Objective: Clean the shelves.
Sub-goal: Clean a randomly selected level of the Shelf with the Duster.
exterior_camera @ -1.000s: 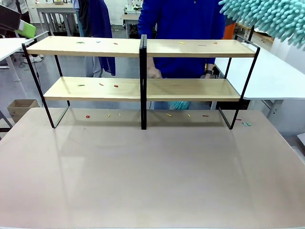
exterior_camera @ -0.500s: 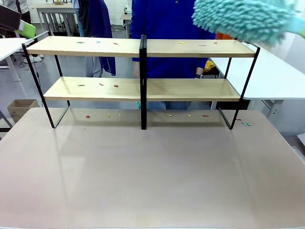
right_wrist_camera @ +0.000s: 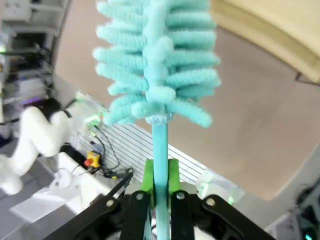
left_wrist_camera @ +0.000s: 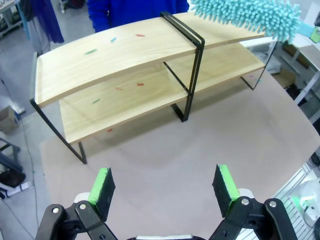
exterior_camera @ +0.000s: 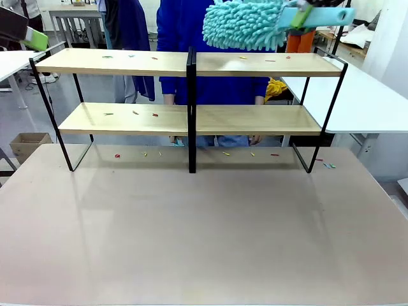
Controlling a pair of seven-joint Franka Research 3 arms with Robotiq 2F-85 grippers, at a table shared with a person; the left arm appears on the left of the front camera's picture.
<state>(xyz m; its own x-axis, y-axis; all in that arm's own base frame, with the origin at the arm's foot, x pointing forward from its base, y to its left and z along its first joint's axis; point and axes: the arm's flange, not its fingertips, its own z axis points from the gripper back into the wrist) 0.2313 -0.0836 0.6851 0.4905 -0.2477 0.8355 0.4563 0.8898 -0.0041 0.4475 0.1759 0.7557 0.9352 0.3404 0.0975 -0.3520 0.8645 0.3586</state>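
The right hand (right_wrist_camera: 160,175) is pinching the thin handle of a fluffy teal duster (exterior_camera: 245,25), whose head is hanging just above the top board of the shelves (exterior_camera: 115,62), right of the central post. The shelves are standing along the table's (exterior_camera: 204,242) far edge, with coloured scraps (exterior_camera: 155,115) lying on both boards. The left hand (left_wrist_camera: 165,185) is hovering high over the table's left side, fingers spread. A person in blue (exterior_camera: 182,32) is standing behind the shelves.

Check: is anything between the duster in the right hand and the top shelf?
Nothing visible. The duster hangs over the top board of the shelves, right of the central post; only small coloured scraps lie there.
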